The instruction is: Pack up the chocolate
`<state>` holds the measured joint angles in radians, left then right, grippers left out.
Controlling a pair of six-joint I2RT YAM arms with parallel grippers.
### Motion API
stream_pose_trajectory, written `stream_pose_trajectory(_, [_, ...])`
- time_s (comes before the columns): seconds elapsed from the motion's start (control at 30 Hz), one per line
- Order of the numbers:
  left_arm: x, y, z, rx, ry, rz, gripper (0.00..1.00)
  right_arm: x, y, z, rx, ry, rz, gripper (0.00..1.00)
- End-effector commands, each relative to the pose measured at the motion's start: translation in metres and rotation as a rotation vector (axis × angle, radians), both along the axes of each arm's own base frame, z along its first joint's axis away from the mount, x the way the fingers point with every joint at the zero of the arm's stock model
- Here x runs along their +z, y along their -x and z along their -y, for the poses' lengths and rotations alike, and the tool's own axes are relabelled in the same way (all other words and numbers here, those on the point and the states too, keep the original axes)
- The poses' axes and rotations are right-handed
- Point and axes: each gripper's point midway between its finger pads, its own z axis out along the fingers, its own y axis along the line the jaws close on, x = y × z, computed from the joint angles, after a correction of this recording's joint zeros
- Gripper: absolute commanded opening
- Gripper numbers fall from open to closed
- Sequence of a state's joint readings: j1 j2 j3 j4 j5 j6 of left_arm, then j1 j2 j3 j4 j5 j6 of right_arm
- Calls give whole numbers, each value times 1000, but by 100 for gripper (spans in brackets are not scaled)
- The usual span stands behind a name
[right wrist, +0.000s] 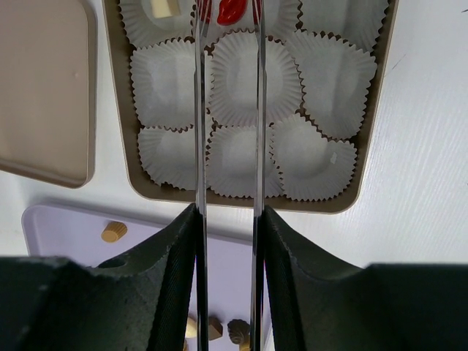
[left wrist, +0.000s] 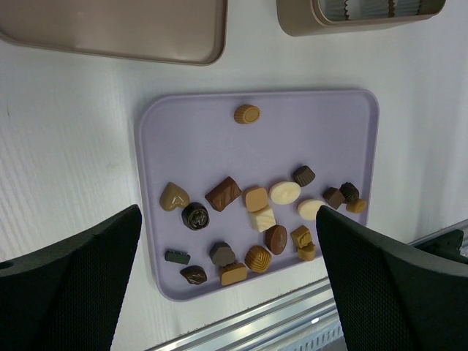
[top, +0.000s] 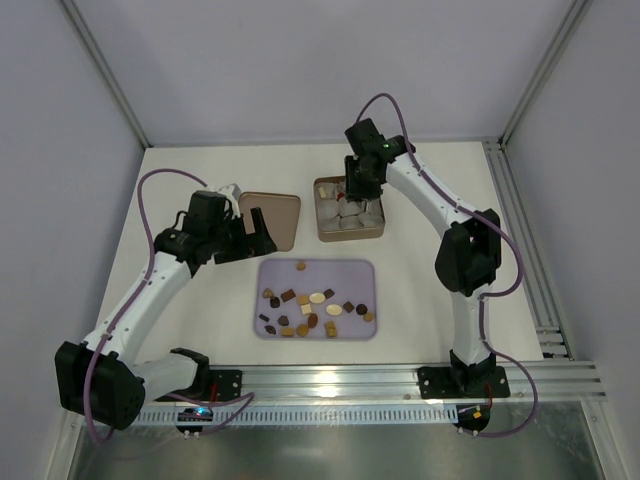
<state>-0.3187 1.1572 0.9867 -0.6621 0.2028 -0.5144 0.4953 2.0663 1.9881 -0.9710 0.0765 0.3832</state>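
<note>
The lavender tray point(left wrist: 190, 139) lies flat on the white tabletop point(top: 410, 262), nearest the arm bases and between the two arms. Most of the chocolate point(left wrist: 223, 193) rests loose on this tray: small dark brown, caramel and cream pieces, grouped in the near half. One round caramel piece point(left wrist: 247, 113) sits apart from the group, close to the tray's far edge.

The left gripper point(left wrist: 228, 214) hangs above the tray's left side. Its jaws are spread wide and hold nothing. No piece touches either finger.

Beyond the tray, on the left, a flat gold-brown lid point(top: 278, 215) lies on the tabletop. Just to its right stands the matching square tin point(top: 350, 237), apart from both the lid and the tray. The tin is lined with white crinkled paper cups point(right wrist: 256, 77), set three across. The near and middle rows hold no chocolate.

The right gripper point(right wrist: 227, 22) points down into the far row of the tin. Its two thin fingers stand only slightly apart. The red piece point(right wrist: 232, 10) lies between the fingertips, over the far middle cup. The right wrist view does not show whether the fingers press on the red piece or stand just clear of it. A cream piece point(right wrist: 165, 7) sits in the far left cup, beside the red piece.
</note>
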Motion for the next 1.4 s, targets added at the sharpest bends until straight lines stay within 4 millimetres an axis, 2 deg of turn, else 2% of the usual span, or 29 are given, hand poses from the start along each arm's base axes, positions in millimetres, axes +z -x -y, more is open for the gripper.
stream_pose_trajectory(0.0, [7, -5, 4, -24, 10, 37, 100, 29, -11, 0, 1, -21, 91, 41])
stream_pose_trajectory(0.13, [7, -5, 3, -21, 8, 38, 100, 38, -6, 0, 5, -29, 91, 41])
stream_pose_trajectory(0.2, [8, -5, 3, -20, 6, 42, 100, 54, 0, 2, 8, -46, 117, 41])
stream_pose_trajectory(0.23, [8, -5, 2, -19, 6, 45, 100, 54, 4, 5, 8, -44, 109, 41])
stream_pose_trajectory(0.3, [11, -5, 2, -17, 4, 54, 100, 72, 17, 4, 28, -67, 134, 41])
stream_pose_trajectory(0.33, [11, -5, 1, -14, 2, 57, 100, 67, 27, 7, 33, -61, 114, 41])
stream_pose_trajectory(0.37, [11, -5, 1, -14, -1, 56, 100, 80, 39, 5, 51, -74, 136, 41])
stream_pose_trajectory(0.4, [10, -6, 0, -10, -5, 58, 100, 82, 47, 4, 64, -76, 139, 41])
stream_pose_trajectory(0.43, [11, -6, -1, -10, -6, 61, 100, 70, 60, 5, 77, -56, 110, 41])
stream_pose_trajectory(0.47, [11, -5, -2, -9, -11, 62, 100, 69, 72, 1, 96, -52, 105, 41])
stream_pose_trajectory(0.5, [10, -5, -2, -7, -15, 62, 100, 78, 85, 1, 111, -67, 123, 41])
stream_pose_trajectory(0.53, [10, -5, -4, -3, -20, 64, 100, 62, 99, 1, 125, -54, 85, 41])
stream_pose_trajectory(0.57, [11, -5, -5, -1, -25, 69, 100, 59, 110, -1, 141, -59, 77, 41])
stream_pose_trajectory(0.6, [12, -6, -7, 8, -36, 72, 100, 52, 130, -7, 177, -55, 60, 41])
stream_pose_trajectory(0.73, [11, -3, -12, 16, -53, 77, 100, 37, 171, -25, 264, -58, 15, 41])
stream_pose_trajectory(0.87, [11, -1, -16, 20, -70, 80, 100, 24, 194, -32, 329, -55, -14, 41])
stream_pose_trajectory(1.0, [10, 2, -17, 18, -73, 79, 100, 11, 210, -24, 365, -31, -45, 41])
stream_pose_trajectory(1.2, [8, 2, -16, 13, -71, 71, 100, 2, 240, -12, 408, -35, -95, 41])
stream_pose_trajectory(1.37, [4, 2, -14, 6, -72, 56, 100, 2, 249, -7, 411, -47, -99, 44])
